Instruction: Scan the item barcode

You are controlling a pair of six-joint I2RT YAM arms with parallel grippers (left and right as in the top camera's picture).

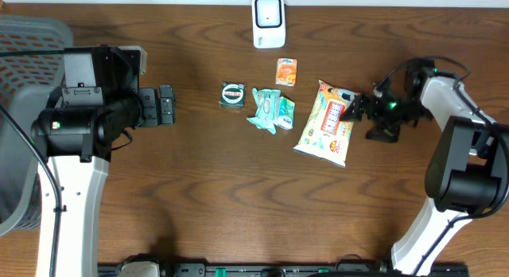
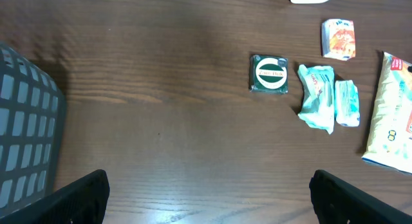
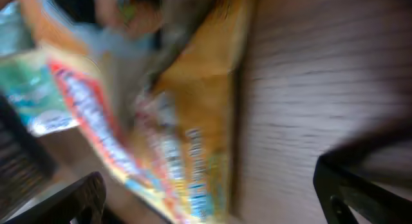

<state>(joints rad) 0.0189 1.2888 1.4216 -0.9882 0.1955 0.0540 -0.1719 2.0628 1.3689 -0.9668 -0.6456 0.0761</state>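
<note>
Right claw is released, its two fingers standing wide apart at the 3 o'clock edge of the yellow-and-white plastic snack bag. This bag lies flat on the brown wooden table. The right arm reaches low toward 9 o'clock. Left claw, also released, hangs well apart at 9 o'clock, pointing toward 3 o'clock.

The dark brown wooden table has a smooth top with clear grain and a slight shine. The yellow-and-white plastic snack bag looks glossy and a little wrinkled, but the right wrist view is blurred, so this is perhaps not exact. The teal crinkled film packets shine softly. The white plastic scanner is smooth. The grey plastic mesh basket looks matt.
</note>
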